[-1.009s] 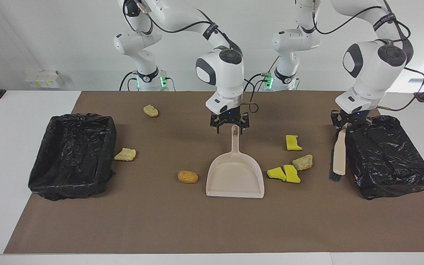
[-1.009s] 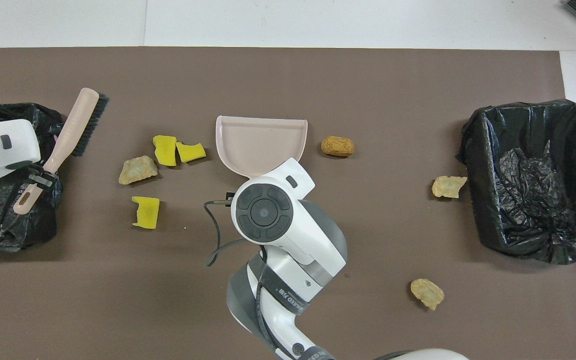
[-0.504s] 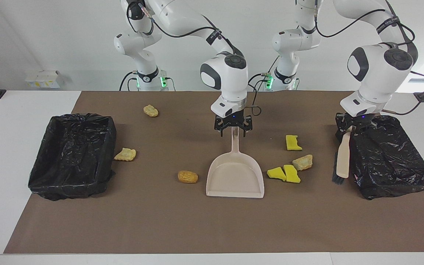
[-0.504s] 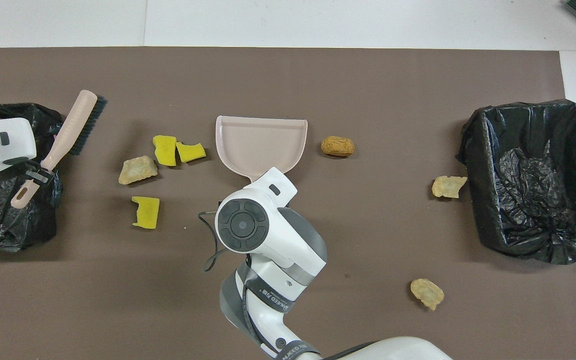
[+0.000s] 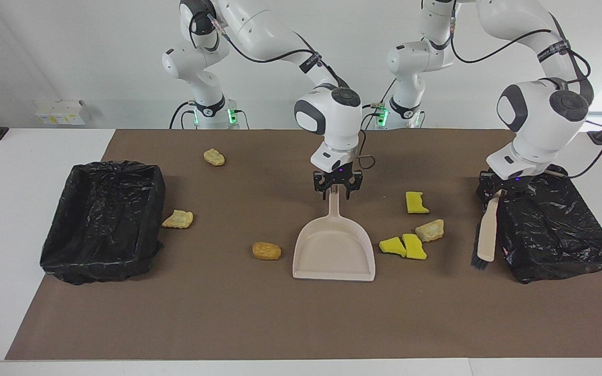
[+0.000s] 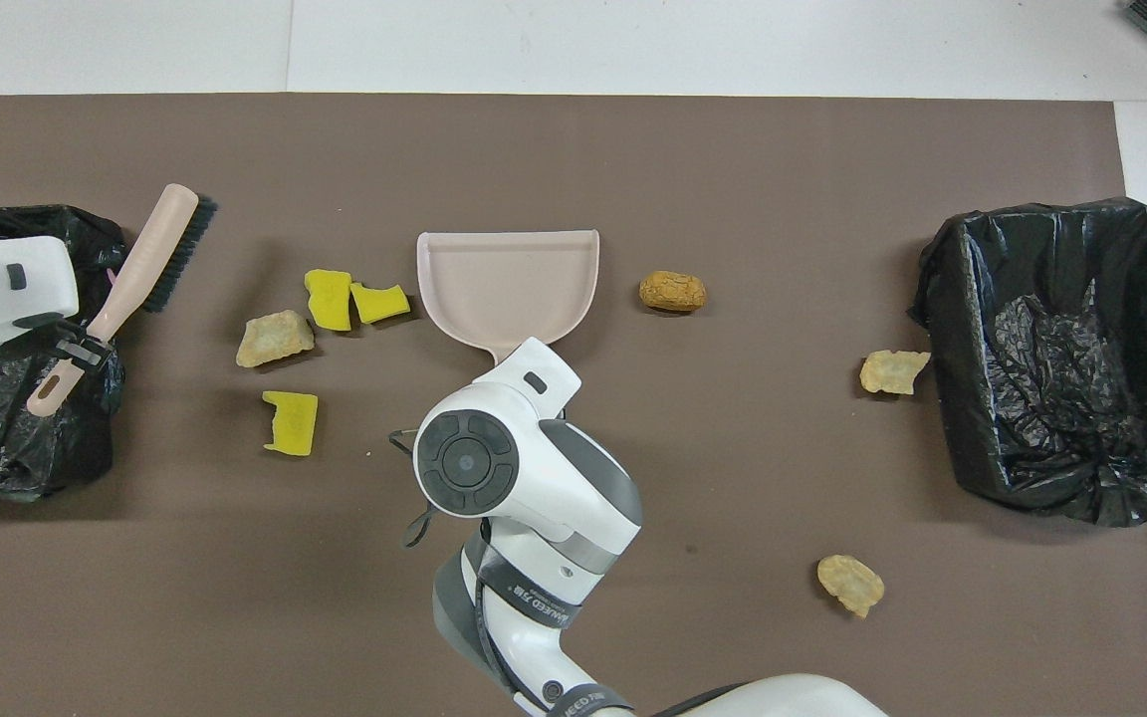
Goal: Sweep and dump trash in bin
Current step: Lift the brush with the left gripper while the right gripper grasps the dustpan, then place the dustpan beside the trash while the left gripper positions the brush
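Note:
A beige dustpan lies flat on the brown mat, mouth away from the robots. My right gripper is shut on the top of its handle; in the overhead view the wrist hides that grip above the dustpan. My left gripper is shut on the handle of a brush, which hangs bristles-down beside the bin at the left arm's end. Trash lies scattered: yellow sponge pieces and a tan lump between dustpan and brush, and an orange-brown lump beside the pan.
A second black-lined bin stands open at the right arm's end, with a tan lump just beside it. Another lump lies nearer the robots. The brown mat covers the white table.
The right gripper came down over the dustpan's handle and closed on it; the pan slid slightly toward the left arm's end. The left arm shifted the brush a little.

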Robot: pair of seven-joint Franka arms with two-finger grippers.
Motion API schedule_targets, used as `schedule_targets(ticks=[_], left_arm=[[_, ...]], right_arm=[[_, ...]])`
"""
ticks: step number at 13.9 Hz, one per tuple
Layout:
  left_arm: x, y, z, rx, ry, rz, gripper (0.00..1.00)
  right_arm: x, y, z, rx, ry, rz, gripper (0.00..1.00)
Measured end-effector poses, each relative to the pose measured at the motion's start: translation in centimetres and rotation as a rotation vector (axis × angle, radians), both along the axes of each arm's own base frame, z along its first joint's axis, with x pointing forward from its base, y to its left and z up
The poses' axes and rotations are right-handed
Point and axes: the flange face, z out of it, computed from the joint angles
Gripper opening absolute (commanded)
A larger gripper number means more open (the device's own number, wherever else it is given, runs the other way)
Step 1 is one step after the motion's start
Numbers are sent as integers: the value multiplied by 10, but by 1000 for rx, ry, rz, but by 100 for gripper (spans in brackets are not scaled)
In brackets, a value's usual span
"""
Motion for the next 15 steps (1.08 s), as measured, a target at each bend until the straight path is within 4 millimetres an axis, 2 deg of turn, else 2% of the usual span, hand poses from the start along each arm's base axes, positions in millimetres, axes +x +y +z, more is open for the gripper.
schedule_targets(ticks=[2,5,7,10,12,15], left_arm=[[0,0,0,0,2,0,0],[-4,1,-3,0,33,21,0],[-10,3,-6,3,77,136,0],[-19,-6,-11,1,118,354,0],[-22,-20,-20,-30,138,433,0],[-23,-56,-29,-42,133,397,0]], right_arm=[[4,-2,13,11,-18,-5,0],[8,-15,50,6,-40,54,0],[23,-44,74,-29,-37,143,0],[44,-94,90,-106,18,357,0],[51,-120,95,-145,75,483,0],[49,-145,101,-204,169,709,0]])
